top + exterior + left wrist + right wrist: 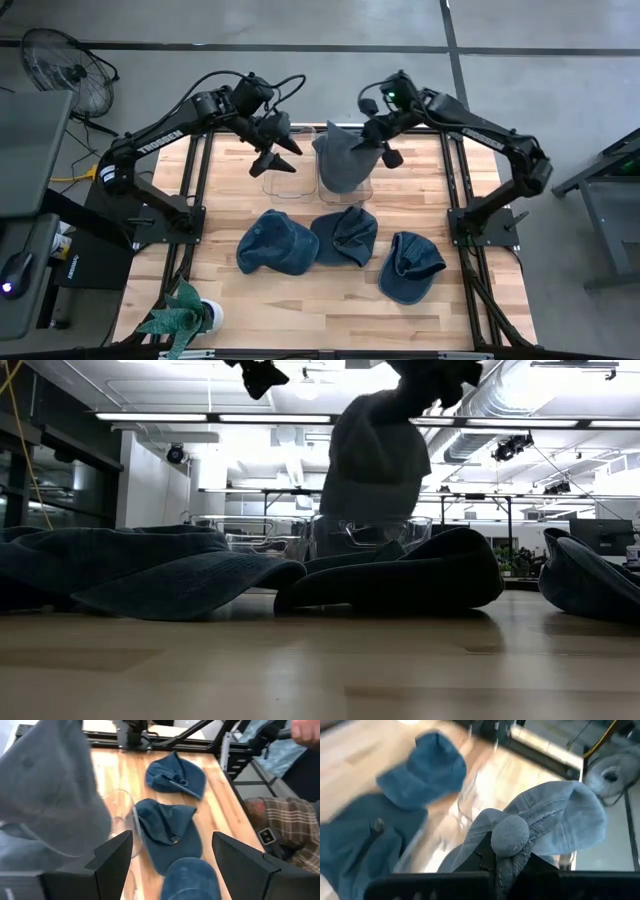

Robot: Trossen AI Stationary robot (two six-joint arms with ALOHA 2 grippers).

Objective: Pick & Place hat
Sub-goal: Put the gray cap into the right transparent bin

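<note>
Jaws of the right gripper (378, 133) hold a grey hat (341, 160) above the clear bin (345, 190) at 12 o'clock on the counter (330, 290). Left gripper (277, 150) hovers beside, jaws wide. Three blue caps (275, 244) lie at 6 o'clock from the bin; a plant (180, 318) stands at 7 o'clock.

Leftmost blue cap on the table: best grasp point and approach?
Pinch the leftmost blue cap at its crown from straight above. It lies flat with the soft crown bunched into folds that fingers can close on. The open left gripper is the nearer one; the right gripper holds the gray cap.
</note>
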